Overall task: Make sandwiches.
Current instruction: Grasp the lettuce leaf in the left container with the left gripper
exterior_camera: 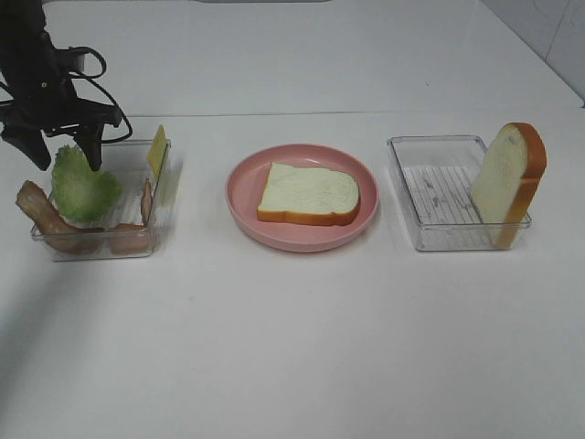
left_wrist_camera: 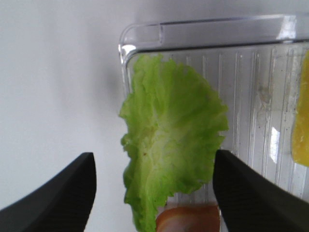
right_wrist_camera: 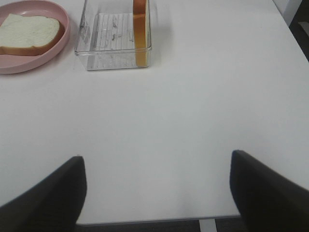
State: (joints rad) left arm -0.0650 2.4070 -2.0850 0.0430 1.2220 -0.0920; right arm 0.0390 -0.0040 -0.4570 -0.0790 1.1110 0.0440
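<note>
One white bread slice with orange-brown crust [exterior_camera: 308, 194] lies flat on the pink plate [exterior_camera: 242, 197]; no stacked sandwich shows. A second slice [exterior_camera: 507, 183] stands upright in the right clear tray [exterior_camera: 402, 197]. The left clear tray [exterior_camera: 164, 197] holds a green lettuce leaf [exterior_camera: 82, 187], brown bacon strips [exterior_camera: 46, 219] and a yellow cheese square [exterior_camera: 157, 149] leaning on its wall. My left gripper [exterior_camera: 66, 151] is closing, its fingers on either side of the lettuce [left_wrist_camera: 169, 145]. My right gripper [right_wrist_camera: 157, 193] is open and empty over bare table, out of the exterior view.
In the left wrist view the tray's rim [left_wrist_camera: 207, 29], the cheese [left_wrist_camera: 301, 125] and a bit of bacon [left_wrist_camera: 188, 217] show around the leaf. The right wrist view shows the plate [right_wrist_camera: 63, 38], the right tray [right_wrist_camera: 113, 53] and the table's near edge.
</note>
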